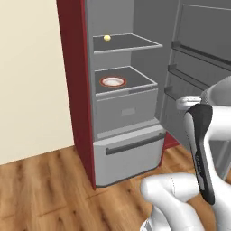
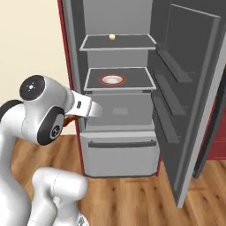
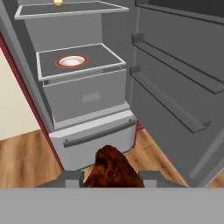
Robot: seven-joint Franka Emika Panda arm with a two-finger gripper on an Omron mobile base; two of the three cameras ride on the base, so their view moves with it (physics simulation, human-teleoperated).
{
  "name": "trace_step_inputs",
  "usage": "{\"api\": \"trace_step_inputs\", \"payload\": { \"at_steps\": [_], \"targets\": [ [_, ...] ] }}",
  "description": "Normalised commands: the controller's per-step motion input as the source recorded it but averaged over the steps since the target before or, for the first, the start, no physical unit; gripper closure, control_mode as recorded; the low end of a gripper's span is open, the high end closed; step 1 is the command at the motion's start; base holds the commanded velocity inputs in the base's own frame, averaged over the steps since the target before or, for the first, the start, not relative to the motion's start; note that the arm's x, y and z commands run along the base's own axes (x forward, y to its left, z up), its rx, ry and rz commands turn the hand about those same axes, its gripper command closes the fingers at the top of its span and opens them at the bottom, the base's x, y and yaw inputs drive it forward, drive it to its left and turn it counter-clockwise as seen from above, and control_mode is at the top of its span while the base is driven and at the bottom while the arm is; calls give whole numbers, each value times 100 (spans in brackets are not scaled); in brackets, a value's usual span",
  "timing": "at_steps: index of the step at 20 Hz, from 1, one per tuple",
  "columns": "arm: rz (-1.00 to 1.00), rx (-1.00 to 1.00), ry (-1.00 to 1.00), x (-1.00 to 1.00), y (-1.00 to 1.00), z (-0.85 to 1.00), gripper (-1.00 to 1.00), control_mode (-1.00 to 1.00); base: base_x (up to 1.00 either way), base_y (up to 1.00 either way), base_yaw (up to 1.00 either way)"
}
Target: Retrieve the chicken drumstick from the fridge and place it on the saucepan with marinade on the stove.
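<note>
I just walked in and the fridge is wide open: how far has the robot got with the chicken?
Done: the fridge door stands open and the chicken drumstick is off the shelves, where a red-rimmed plate sits bare. In hand: the gripper is shut on the drumstick, outside the fridge. Left: carrying it to the saucepan on the stove.

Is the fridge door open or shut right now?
Open. The fridge door is swung wide to the right, showing the shelves, a plate and the lower drawer.

Grey fridge (image 1: pixel 126 113), dark red side; brown drumstick (image 3: pixel 114 169); red-rimmed white plate (image 1: pixel 113 81).
</note>
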Motion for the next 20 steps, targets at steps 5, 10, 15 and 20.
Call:
{"api": "trace_step_inputs", "payload": {
  "at_steps": [5,10,15,20],
  "targets": [
    [0,0,0,0,0,0,100,100,-94,77,-71],
    [0,0,0,0,0,0,100,100,-91,32,-79],
    [0,0,0,0,0,0,100,100,-96,39,-48],
    [0,0,0,0,0,0,100,100,-14,55,-43]
  ]
}}
